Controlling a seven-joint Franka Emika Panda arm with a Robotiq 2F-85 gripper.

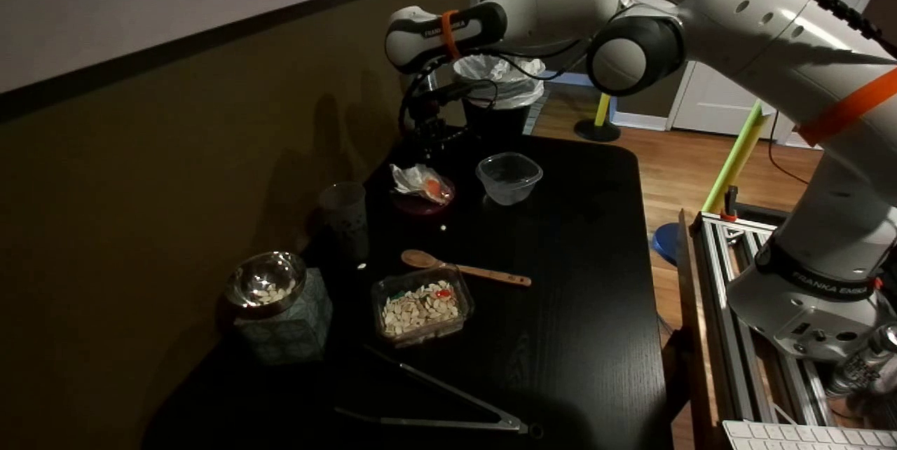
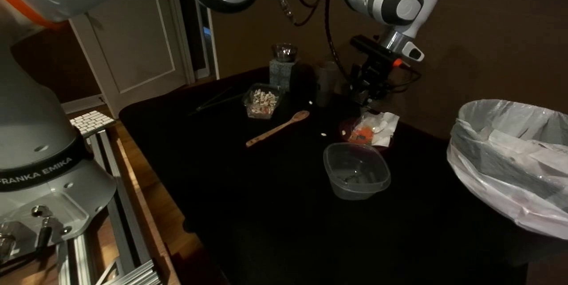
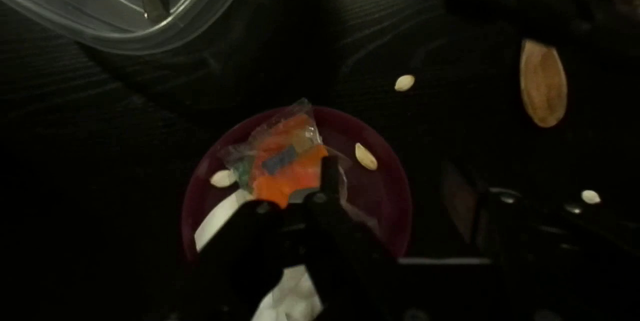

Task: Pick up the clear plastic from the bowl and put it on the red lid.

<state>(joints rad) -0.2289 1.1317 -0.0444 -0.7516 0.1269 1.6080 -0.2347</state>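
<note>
The dark-red lid lies on the black table under my gripper. Crumpled see-through plastic with orange and green showing lies on this lid, beside crumpled white paper. I cannot tell whether the plastic is one piece. My gripper is open, its fingers apart over the lid's side, one by the plastic; whether it touches is unclear. It hangs above the lid in an exterior view. A see-through greyish bowl stands beside the lid. A shiny round bowl holds pale seeds. I cannot tell which is the task's bowl.
The shiny bowl stands on a patterned box by the wall. A tray of seeds, a wooden spoon, tongs and a tall cup are on the table. A lined bin stands beyond. Loose seeds lie around the lid.
</note>
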